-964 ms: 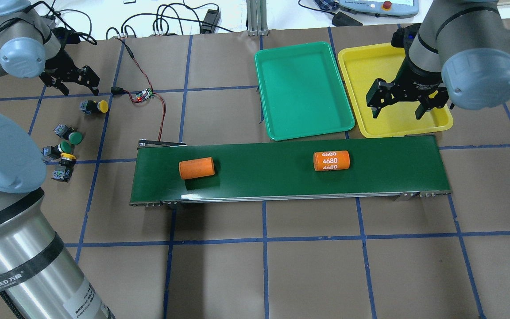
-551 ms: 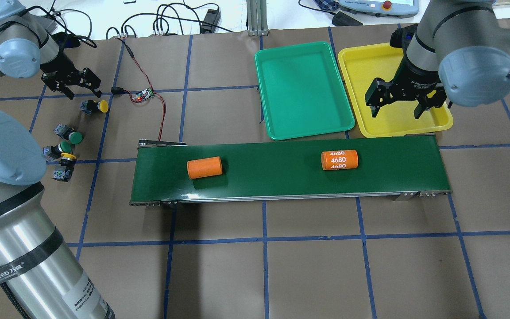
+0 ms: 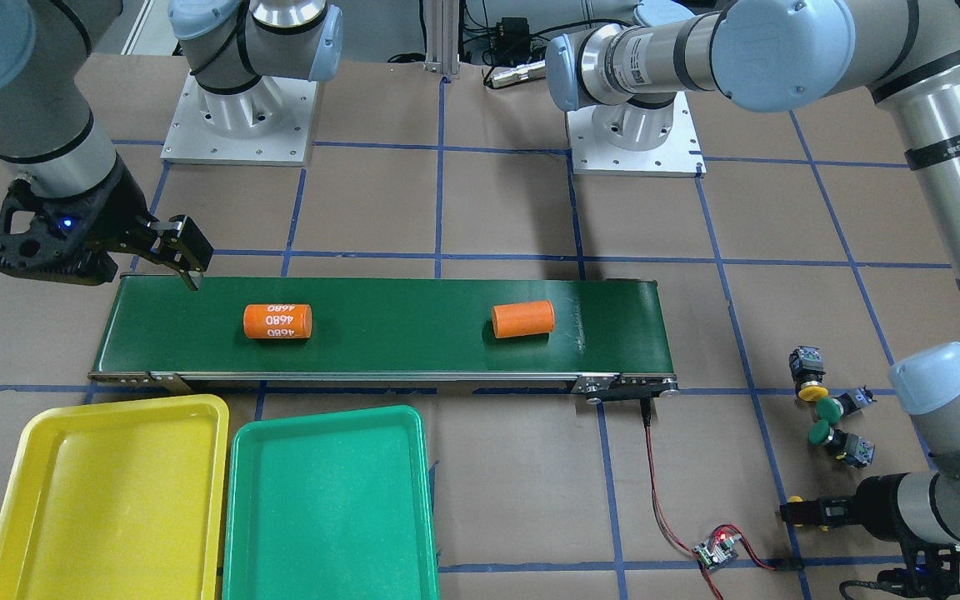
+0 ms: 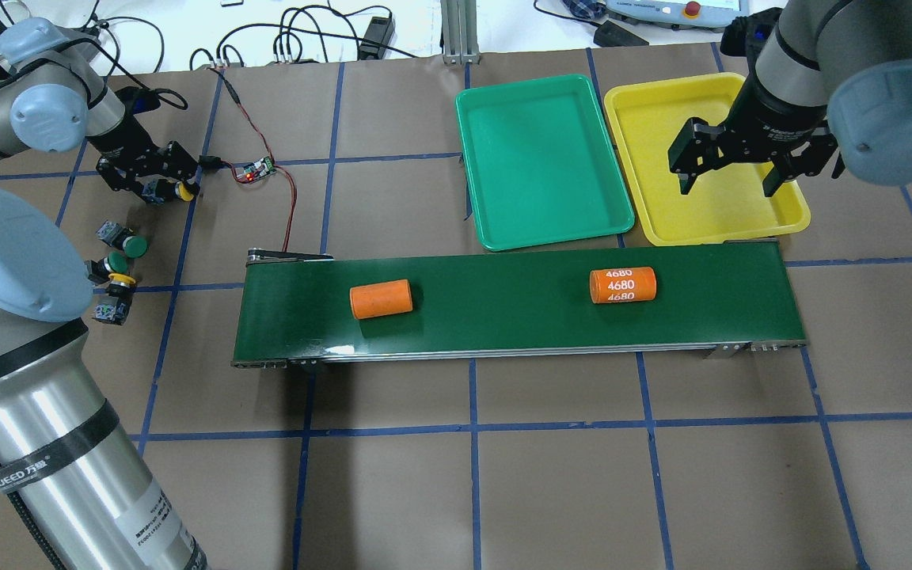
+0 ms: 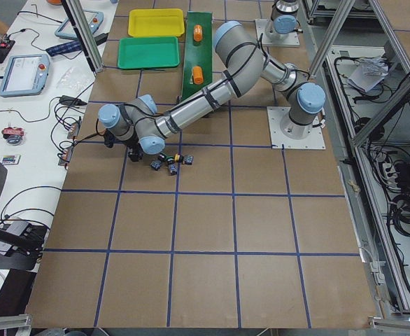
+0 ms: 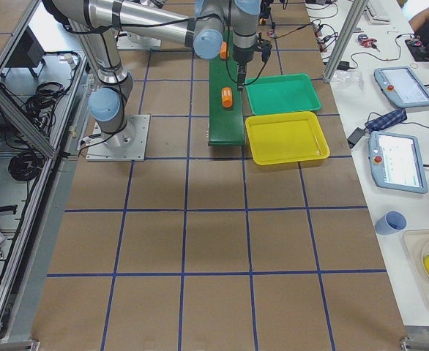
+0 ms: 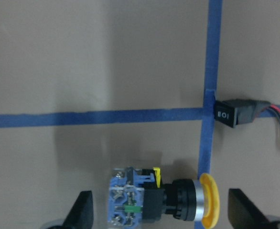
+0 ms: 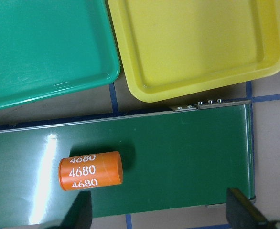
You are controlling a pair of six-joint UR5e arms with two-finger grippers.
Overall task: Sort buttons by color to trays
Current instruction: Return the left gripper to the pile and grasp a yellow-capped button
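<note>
Four buttons lie at the table's left. One yellow button lies on its side between the fingers of my left gripper, which is open and low around it; the wrist view shows this button between the two fingertips, not touched. Two green buttons and a second yellow button lie close together nearer me. My right gripper is open and empty high above the belt's right end. The green tray stands beside the yellow tray. Both trays hold nothing.
A long dark green conveyor belt crosses the middle and carries two orange cylinders, one plain and one marked 4680. A small circuit board with red wires and a black switch lies right of the gripped-around button.
My left gripper moved right and down until its fingers stand around the far yellow button. My right gripper rose over the belt's right end. Both cylinders moved right along the belt.
</note>
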